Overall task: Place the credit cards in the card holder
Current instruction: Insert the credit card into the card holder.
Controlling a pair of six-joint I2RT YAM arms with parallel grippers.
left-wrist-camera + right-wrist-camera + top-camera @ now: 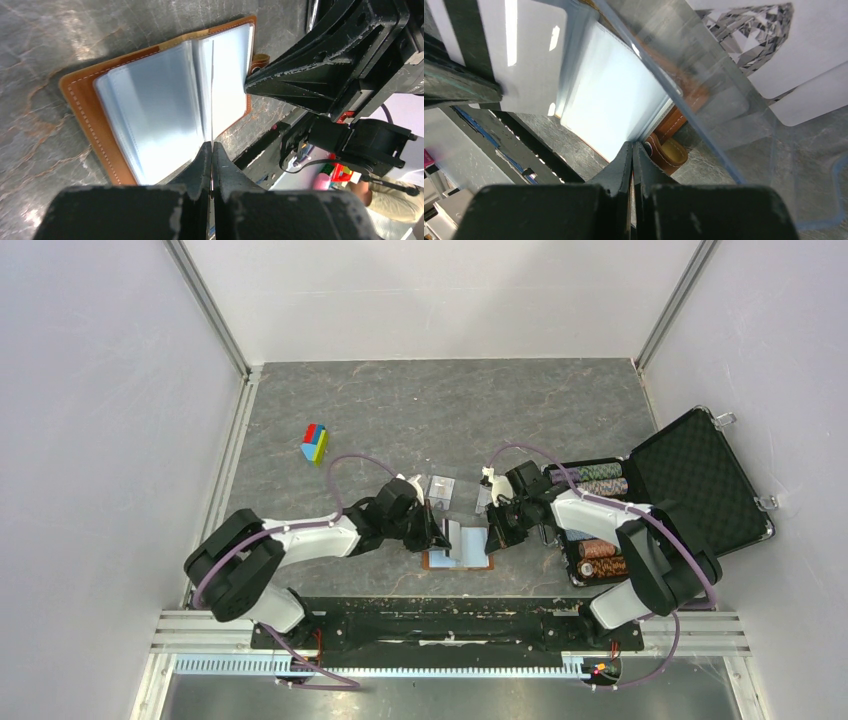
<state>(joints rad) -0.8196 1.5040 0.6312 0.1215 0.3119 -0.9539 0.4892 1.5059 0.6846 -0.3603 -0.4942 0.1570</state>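
The card holder [75,95] lies open on the tabletop [35,40], directly in front of the left gripper [212,150], its clear sleeves fanned upward. That gripper is clamped on a thin pale sheet [212,100] standing on edge over the spine; I cannot tell whether it is a sleeve page or a card. The right gripper [632,149] has its jaws together, tips at the holder's edge just beside the snap tab [666,152]. Whether it pinches anything is unclear. Cards [809,55] show through the clear tray [704,115], beyond those tips and to their right. The step looks like opening a pocket for loading. Next, the mouth must be held apart and a card slid in square — a skewed one could snag.
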